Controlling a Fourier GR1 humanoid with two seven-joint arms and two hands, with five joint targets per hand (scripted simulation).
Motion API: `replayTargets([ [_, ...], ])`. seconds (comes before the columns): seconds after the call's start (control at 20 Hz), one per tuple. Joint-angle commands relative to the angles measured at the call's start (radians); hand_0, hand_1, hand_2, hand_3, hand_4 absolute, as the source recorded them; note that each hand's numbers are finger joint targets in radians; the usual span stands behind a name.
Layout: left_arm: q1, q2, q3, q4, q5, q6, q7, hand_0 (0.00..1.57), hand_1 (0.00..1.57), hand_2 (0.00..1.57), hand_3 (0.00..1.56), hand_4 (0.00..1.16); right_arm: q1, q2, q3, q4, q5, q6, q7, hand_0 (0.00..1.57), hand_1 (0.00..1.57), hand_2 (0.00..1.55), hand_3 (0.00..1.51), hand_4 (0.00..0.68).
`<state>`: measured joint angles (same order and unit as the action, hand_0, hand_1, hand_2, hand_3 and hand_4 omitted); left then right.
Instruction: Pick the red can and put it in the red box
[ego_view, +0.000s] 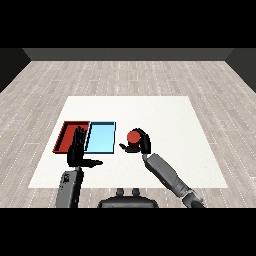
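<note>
I see the red can (133, 136) sitting inside my right hand (140, 143), fingers curled round its side, only its round top showing clearly. I judge it a light, stiff cylinder with smooth, likely slippery walls, best held round the middle of its body as it is. Just left of that hand lies the light blue tray (101, 137), and past it the red tray (66, 131). My left hand (78, 150) hangs over the red tray's near edge, fingers straight, holding nothing.
</note>
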<state>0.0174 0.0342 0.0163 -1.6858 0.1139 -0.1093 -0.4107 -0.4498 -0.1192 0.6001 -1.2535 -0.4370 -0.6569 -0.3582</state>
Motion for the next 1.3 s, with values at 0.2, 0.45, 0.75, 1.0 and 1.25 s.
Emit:
replayTargets([
  [0.2,-0.057,-0.033,-0.168,-0.063,-0.083,0.084,0.181,0.0,0.0,0.0,0.0,0.0,-0.041,-0.023,-0.092,-0.1,0.048,0.061,0.036,1.48,1.48,1.44,1.4,0.631],
  [0.45,-0.051,-0.034,-0.203,-0.052,-0.082,0.12,0.157,0.0,0.0,0.0,0.0,0.0,-0.031,0.024,-0.147,-0.119,0.149,0.098,0.072,1.46,1.46,1.42,1.39,0.633],
  [0.75,-0.154,-0.034,-0.336,-0.013,-0.13,0.248,0.26,0.0,0.0,0.0,0.0,0.0,-0.027,0.026,-0.192,-0.155,0.167,0.146,0.074,1.43,1.43,1.41,1.39,0.629],
  [1.0,-0.211,-0.034,-0.295,0.144,-0.091,0.215,0.206,0.0,0.0,0.0,0.0,0.0,-0.016,0.037,-0.226,-0.209,0.2,0.203,0.09,1.45,1.45,1.43,1.4,0.621],
  [1.25,-0.277,-0.034,-0.455,0.215,-0.069,0.403,0.215,0.0,0.0,0.0,0.0,0.0,0.05,0.094,-0.222,-0.215,0.258,0.203,0.023,1.44,1.44,1.44,1.4,0.624],
])
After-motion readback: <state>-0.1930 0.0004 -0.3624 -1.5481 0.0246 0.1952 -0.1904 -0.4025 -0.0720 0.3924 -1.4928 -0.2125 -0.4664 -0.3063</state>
